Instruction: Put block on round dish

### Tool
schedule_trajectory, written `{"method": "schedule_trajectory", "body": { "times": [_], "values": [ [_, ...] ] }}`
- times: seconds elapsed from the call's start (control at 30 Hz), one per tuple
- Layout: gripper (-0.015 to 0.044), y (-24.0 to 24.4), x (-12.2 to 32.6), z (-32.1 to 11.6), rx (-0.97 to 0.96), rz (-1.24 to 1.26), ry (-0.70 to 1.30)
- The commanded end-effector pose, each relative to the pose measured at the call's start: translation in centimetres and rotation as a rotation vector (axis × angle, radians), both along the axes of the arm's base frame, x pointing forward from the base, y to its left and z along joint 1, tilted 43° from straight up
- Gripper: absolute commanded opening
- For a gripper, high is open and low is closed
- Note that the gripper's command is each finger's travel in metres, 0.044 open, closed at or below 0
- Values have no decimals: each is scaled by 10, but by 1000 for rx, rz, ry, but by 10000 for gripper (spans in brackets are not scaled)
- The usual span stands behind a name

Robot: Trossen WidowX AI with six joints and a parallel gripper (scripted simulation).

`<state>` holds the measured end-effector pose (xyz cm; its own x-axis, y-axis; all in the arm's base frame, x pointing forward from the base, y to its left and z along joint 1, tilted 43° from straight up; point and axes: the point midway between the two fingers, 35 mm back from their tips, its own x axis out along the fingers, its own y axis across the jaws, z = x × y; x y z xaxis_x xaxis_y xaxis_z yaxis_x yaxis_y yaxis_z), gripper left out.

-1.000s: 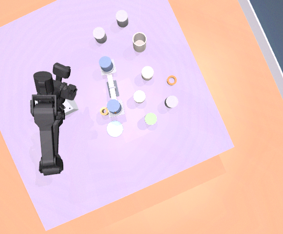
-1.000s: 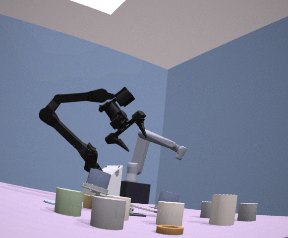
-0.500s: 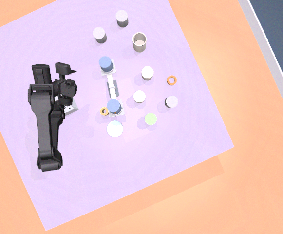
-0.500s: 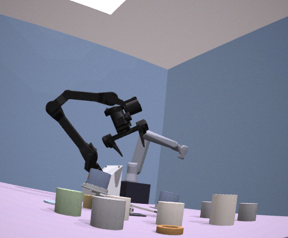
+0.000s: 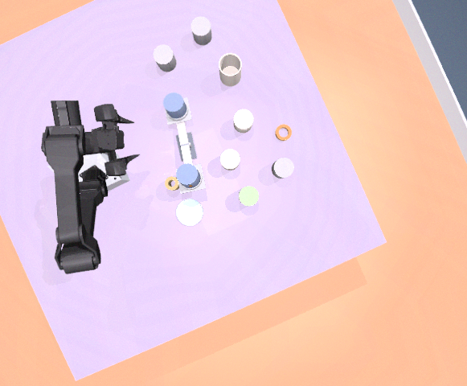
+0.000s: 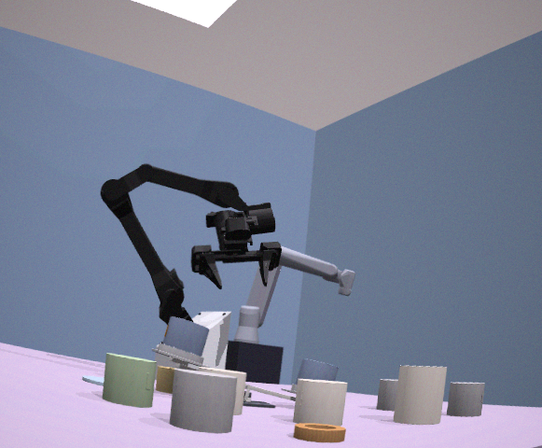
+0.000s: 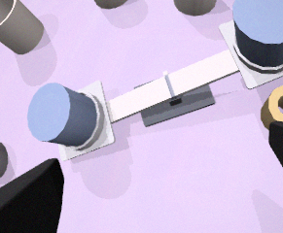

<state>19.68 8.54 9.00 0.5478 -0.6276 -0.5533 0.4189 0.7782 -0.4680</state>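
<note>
The balance is tilted. Its end near the dish is high and its far end low. One blue cup stands on the high end, with a small brown spot at its side in the top view. The other blue cup stands on the low end. No block shows. The pale round dish lies beside the high end, with no cup above it. My gripper is open and empty, well above the table, on the robot-base side of the balance.
A tan ring lies close beside the high end. Beyond the balance stand two white cylinders, a green one, several grey ones and a tall beige open cup. An orange ring lies farther out.
</note>
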Motion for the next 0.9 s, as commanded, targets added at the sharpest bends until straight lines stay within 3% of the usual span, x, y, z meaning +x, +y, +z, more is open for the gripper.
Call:
{"method": "schedule_trajectory", "body": {
  "times": [0.0,0.17,0.4,0.87],
  "values": [
    [440,-4,2,2,-114,58,14],
    [440,-4,6,5,-241,128,26],
    [440,-4,8,4,-256,133,46],
    [440,10,39,-25,-374,207,468]
  ]
}}
